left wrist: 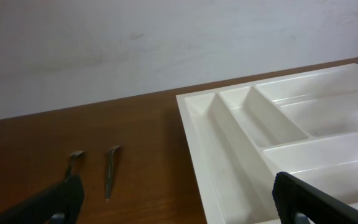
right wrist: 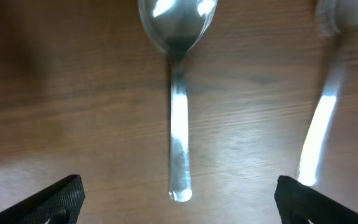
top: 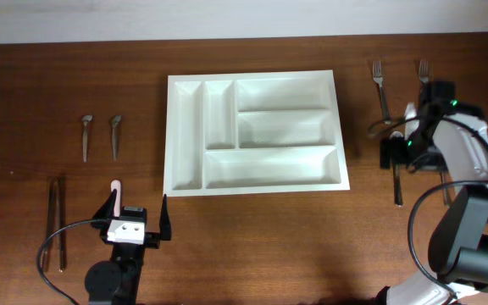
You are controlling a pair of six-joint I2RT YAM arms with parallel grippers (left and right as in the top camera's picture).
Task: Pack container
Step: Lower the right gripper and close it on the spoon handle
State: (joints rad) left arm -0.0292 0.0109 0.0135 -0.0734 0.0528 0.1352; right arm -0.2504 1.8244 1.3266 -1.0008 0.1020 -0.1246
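Container (top: 257, 133): white, centre frame, five sloped-rim compartments.
Left gripper (top: 136, 212): fingers apart.
Right gripper (right wrist: 179, 185): fingers apart, above spoon (right wrist: 179, 124).

Large white rectangular compartmented tray (top: 269, 165): smooth moulded plastic, semi-gloss. Dark brown table (top: 252, 246): wood grain, low sheen. Silver spoon (right wrist: 179, 143), frame centre: polished, reflective metal.

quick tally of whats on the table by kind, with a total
white cutlery tray: 1
forks: 2
spoons: 2
short metal utensils: 2
long thin metal utensils: 2
pink utensil: 1
total: 10
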